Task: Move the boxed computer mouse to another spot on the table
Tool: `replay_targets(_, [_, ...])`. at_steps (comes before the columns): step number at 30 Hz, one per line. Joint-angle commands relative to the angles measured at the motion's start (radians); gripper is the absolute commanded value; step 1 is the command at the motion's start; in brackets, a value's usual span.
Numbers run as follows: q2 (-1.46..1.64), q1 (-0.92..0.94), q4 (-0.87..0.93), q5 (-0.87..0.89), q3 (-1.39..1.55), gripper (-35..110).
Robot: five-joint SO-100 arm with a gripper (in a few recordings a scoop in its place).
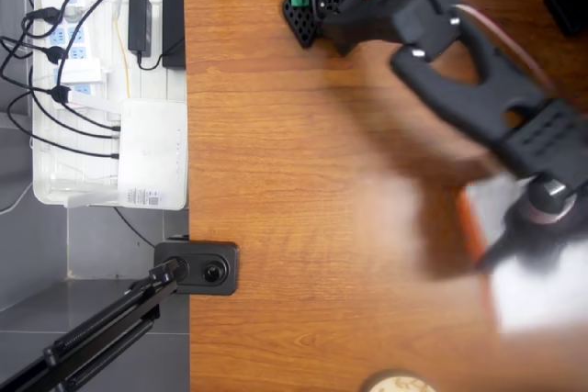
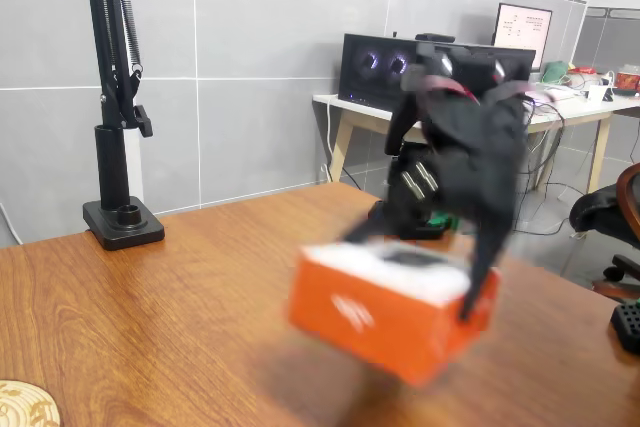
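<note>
Black two-finger gripper is clamping the blurred white-topped, orange-sided boxed computer mouse, which is hanging tilted beneath it, just above the glossy reddish-brown wooden table.

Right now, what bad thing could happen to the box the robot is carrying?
The box looks blurry and tilted, lifted off the table, with the gripper at just one end. It might slip out and drop. In the overhead view the box is close to the table's right side, so it could end up over the edge.
</note>
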Motion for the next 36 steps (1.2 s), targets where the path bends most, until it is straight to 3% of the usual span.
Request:
replay_targets(1, [0.31,0.252,-0.02,0.008,0.216,0])
replay_targets(7, [0.776,0.673,-0.133,-0.029,0.943,0])
replay_targets(13, [0.897,0.784,-0.112,-0.133,1.295,0])
replay_targets(19, [0.856,0.776,-0.17,-0.167,1.424,0])
replay_targets(36, [0.66,0.79,-0.296,-0.169,1.41,4])
